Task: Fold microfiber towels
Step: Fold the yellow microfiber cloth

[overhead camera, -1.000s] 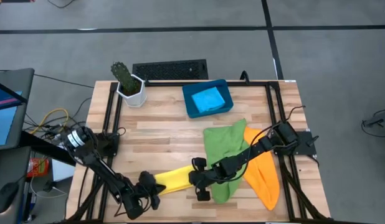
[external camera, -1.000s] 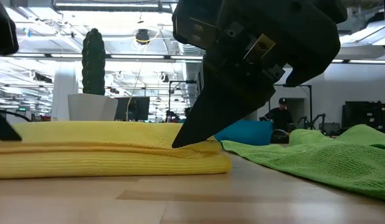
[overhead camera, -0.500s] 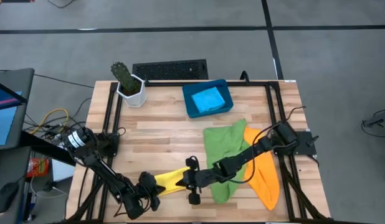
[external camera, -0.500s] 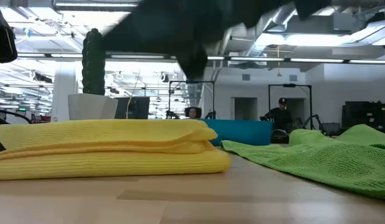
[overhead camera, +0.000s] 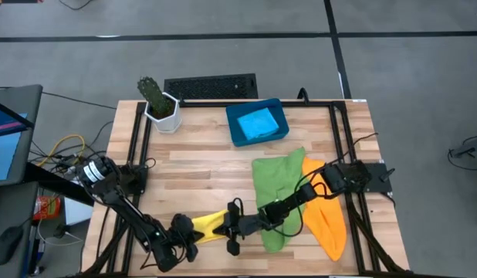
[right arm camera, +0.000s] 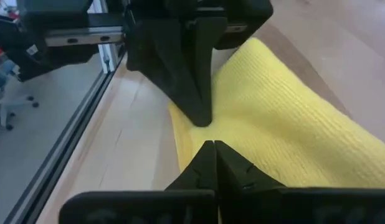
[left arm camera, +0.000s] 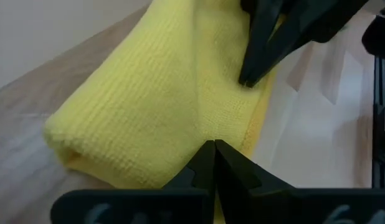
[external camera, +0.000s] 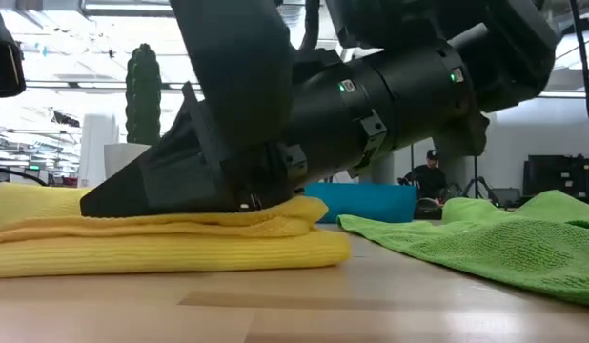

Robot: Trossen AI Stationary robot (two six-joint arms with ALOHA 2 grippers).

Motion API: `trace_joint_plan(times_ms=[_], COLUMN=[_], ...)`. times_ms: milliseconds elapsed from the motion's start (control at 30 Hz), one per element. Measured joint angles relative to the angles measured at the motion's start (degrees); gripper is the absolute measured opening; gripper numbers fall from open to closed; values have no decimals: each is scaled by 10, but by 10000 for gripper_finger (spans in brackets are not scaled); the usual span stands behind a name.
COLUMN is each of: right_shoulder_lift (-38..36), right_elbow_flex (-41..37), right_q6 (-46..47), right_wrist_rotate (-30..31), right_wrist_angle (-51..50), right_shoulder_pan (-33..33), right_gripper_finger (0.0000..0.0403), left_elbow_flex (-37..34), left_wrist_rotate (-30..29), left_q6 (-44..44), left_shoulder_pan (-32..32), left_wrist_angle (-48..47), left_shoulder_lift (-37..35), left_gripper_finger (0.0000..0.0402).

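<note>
The yellow towel [overhead camera: 211, 224] lies folded in several layers near the table's front edge, flat on the wood. My left gripper [left arm camera: 214, 145] is shut, its tips on the towel's left end. My right gripper [right arm camera: 211, 144] is shut too. It reaches in from the right and lies low over the towel's top [external camera: 180, 214]. The two tips stand close together, pointing at each other. The green towel [overhead camera: 279, 189] lies crumpled to the right, with the orange towel [overhead camera: 325, 212] beside it. The light blue towel [overhead camera: 258, 122] sits folded in the dark-blue tray [overhead camera: 235, 131]. My left gripper presses its shut fingertips on the towel's top layer [left arm camera: 205, 127], next to a fold line at the left end. It comes slanting down from the table's left. The towel lies flat on the table. My right gripper presses its shut fingers [external camera: 132, 191] on the top layer [right arm camera: 223, 127], slanting down from the table's right, nearly level, along the towel's length. The layers under it are flattened.
A potted cactus [overhead camera: 157, 103] stands at the far left corner, and a dark keyboard-like grille [overhead camera: 211, 86] lies behind the far edge. Black frame rails [overhead camera: 138, 154] run along both table sides. People and equipment show in the room beyond.
My right gripper rose off the towel's right end and went toward the table's left. It tipped flatter and came down on the towel's top, closer to my left gripper. The top layer puffed up while it was off and is now pressed flat.
</note>
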Motion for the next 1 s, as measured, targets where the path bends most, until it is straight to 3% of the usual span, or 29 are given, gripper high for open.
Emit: trace_joint_plan(times_ms=[200,333,433,600,800,1000], right_shoulder_lift=[2,2,2,2,2,2], right_elbow_flex=[2,0,0,-1,-1,-1], right_q6=[0,-1,-1,-1,0,0], right_wrist_rotate=[15,18,18,18,18,17], right_wrist_angle=[-21,-16,-13,-11,-11,-15], right_shoulder_pan=[6,5,5,5,5,5], right_gripper_finger=[21,16,14,22,14,23], left_elbow_flex=[0,0,0,0,1,3], left_wrist_rotate=[-8,-102,-169,-133,-103,-95], left_q6=[-18,-8,18,19,-80,-104], left_shoulder_pan=[-5,-13,-8,25,26,16], left_wrist_angle=[-45,-68,-73,-89,-88,-113], left_shoulder_lift=[-60,-110,-106,-51,31,44], left_gripper_finger=[0,0,0,0,0,0])
